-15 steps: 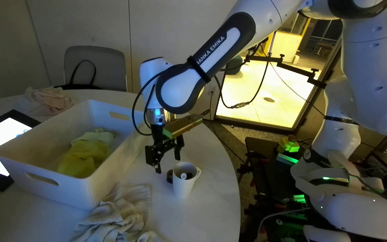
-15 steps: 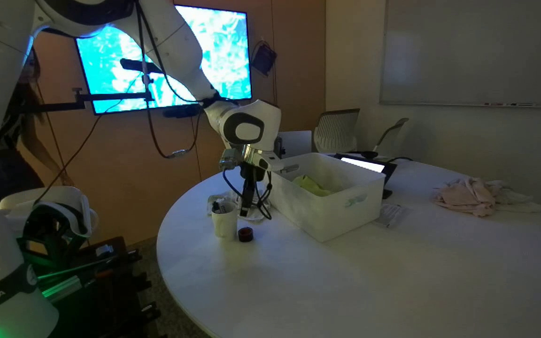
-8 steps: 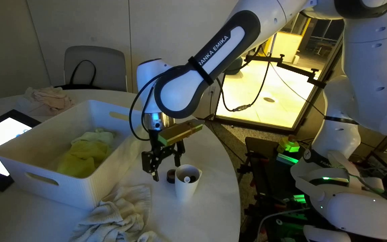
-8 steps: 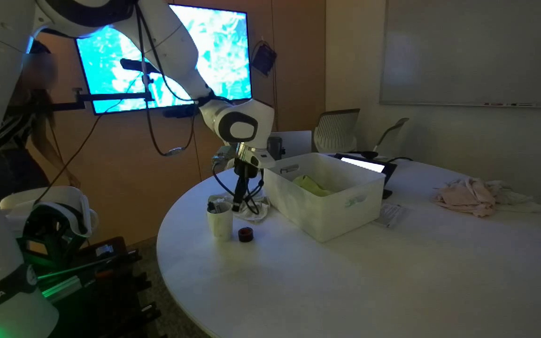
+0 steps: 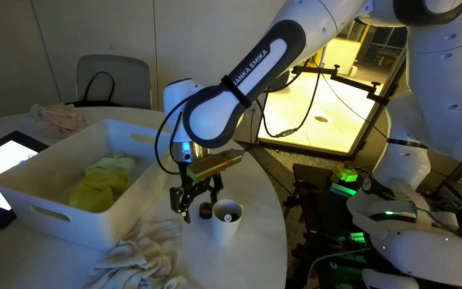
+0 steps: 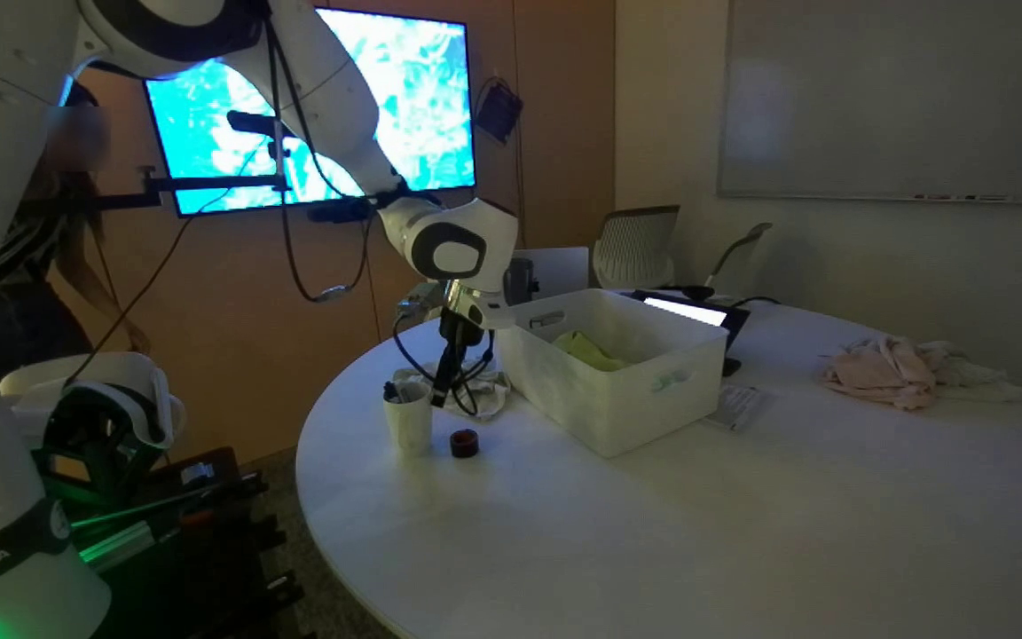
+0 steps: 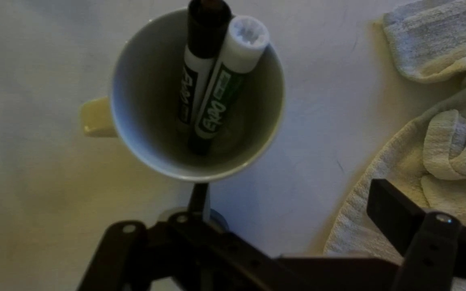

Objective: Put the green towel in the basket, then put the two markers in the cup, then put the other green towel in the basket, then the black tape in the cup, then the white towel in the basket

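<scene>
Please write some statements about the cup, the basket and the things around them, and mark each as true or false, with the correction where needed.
1. Two markers are in the cup. True.
2. The black tape is in the cup. False: it lies on the table beside the cup.
3. A yellow-green towel lies in the basket. True.
4. The gripper is closed around the white towel. False: its jaws stand apart, and the towel lies on the table.
5. The black-framed screen beside the basket is dark. False: it glows white.
</scene>
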Tool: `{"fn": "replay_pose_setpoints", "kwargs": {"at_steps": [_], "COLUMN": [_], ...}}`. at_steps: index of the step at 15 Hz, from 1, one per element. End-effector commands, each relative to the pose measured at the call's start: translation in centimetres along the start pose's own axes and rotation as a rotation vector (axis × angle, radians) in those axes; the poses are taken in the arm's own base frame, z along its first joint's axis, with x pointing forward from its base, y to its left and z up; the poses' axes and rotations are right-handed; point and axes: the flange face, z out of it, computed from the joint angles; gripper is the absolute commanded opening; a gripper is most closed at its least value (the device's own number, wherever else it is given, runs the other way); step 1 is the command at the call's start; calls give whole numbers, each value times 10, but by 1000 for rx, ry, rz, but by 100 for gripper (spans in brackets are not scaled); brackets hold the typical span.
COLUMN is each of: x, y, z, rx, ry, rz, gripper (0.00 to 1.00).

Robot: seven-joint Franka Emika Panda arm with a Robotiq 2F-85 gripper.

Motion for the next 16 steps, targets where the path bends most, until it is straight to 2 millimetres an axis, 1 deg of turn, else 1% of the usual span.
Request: {"fn": "replay_pose_setpoints", "kwargs": {"at_steps": [1, 8, 11, 16], "x": [9, 32, 38, 45], "y": [-7, -14, -9, 4], "z": [0, 6, 8, 11], "rx": [29, 40, 45, 55], "ry": [18, 48, 45, 37], "rz": [7, 2, 22, 53], "gripper": [100, 100, 100, 100]}}
